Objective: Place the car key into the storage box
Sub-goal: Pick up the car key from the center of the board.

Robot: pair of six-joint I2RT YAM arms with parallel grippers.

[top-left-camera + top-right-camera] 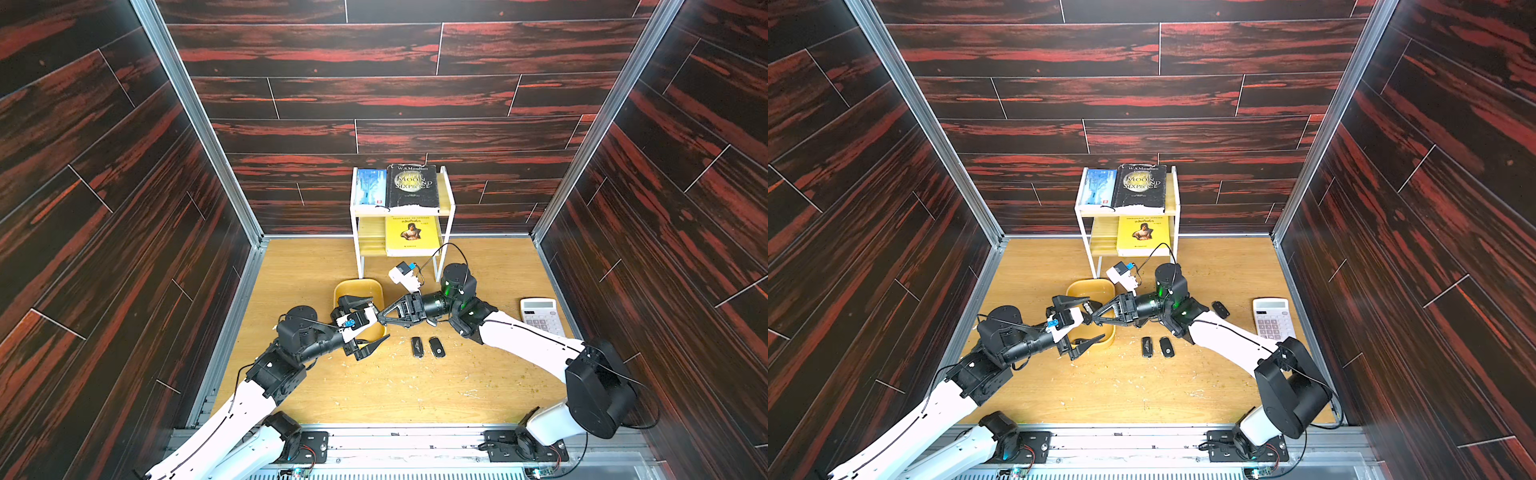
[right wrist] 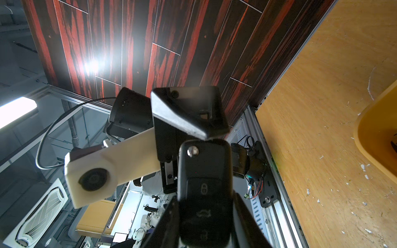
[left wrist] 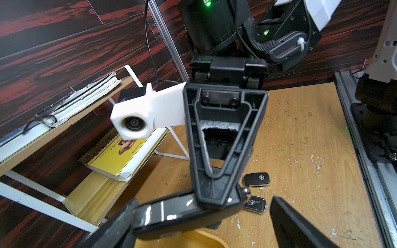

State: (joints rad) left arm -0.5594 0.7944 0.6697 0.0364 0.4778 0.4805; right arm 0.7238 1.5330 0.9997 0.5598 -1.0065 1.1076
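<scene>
My right gripper (image 1: 379, 318) (image 2: 205, 196) is shut on a black car key (image 2: 205, 186) (image 3: 182, 212) and holds it level above the yellow storage box (image 1: 357, 284) (image 1: 1090, 284) (image 3: 193, 238). The left gripper (image 1: 370, 322) (image 3: 203, 200) faces it, open wide, with one finger on each side of the key. In the left wrist view, one left finger (image 3: 120, 223) sits at the key's end and the other finger (image 3: 290, 225) stands well apart. In both top views the key is mostly hidden by the grippers.
Two more black key fobs (image 1: 417, 347) (image 1: 436, 347) lie on the wooden table right of the box, and a third (image 1: 1220, 308) lies behind the right arm. A white calculator (image 1: 541, 316) sits at the right. A white two-tier book shelf (image 1: 401, 216) stands at the back.
</scene>
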